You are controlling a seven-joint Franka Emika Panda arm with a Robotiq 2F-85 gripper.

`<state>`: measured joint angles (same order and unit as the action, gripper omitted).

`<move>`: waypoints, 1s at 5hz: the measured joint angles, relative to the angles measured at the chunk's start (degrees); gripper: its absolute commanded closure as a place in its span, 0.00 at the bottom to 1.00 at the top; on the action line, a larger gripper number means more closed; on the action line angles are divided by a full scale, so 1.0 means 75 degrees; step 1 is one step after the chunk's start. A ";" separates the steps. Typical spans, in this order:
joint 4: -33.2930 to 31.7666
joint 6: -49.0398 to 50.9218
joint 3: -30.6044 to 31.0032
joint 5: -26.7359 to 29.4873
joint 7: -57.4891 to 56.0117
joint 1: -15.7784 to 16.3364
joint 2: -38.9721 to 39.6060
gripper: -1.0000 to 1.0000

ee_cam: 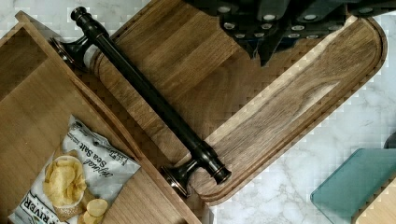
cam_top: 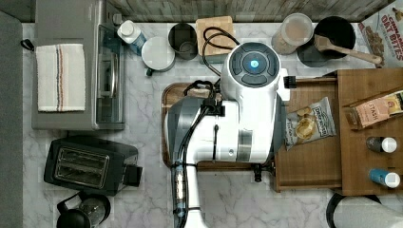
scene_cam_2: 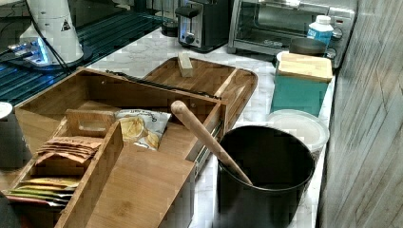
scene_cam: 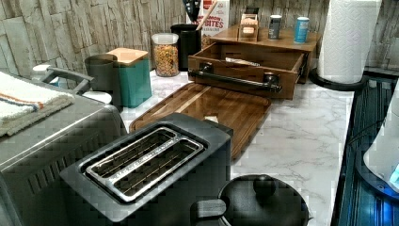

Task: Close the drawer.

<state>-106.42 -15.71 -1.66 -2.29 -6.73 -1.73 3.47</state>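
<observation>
White marble covers the table point(cam_top: 142, 118), with a rough wooden wall behind it. In the top view the drawer point(cam_top: 309, 161) stands pulled out to the left from under the cabinet top point(cam_top: 370, 123), at the top view's right. A chip bag point(cam_top: 309, 124) lies flat inside it, on the front part of its floor. Its dark bar handle point(ee_cam: 149, 100) runs along the front, and in the wrist view the handle hangs over the edge of the darker tray point(ee_cam: 280, 107) just beside the drawer. In the top view the arm point(cam_top: 237, 114) stretches over that tray. The gripper point(ee_cam: 275, 28) hovers above the tray, apart from the handle; its fingers are closed. In the left view a toaster point(scene_cam: 150, 160) sits nearest.
</observation>
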 measured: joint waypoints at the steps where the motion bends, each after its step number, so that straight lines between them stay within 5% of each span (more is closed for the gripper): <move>1: -0.0015 0.0000 -0.0001 0.0000 0.0000 -0.0003 0.0007 1.00; 3: -0.0187 -0.0110 -0.0002 -0.0003 -0.0078 -0.0003 0.0054 1.00; 5: -0.1194 -0.1401 -0.0003 -0.0118 -0.1703 0.0018 -0.0120 1.00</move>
<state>-115.37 -26.21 -1.68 -3.17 -19.50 -1.59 2.57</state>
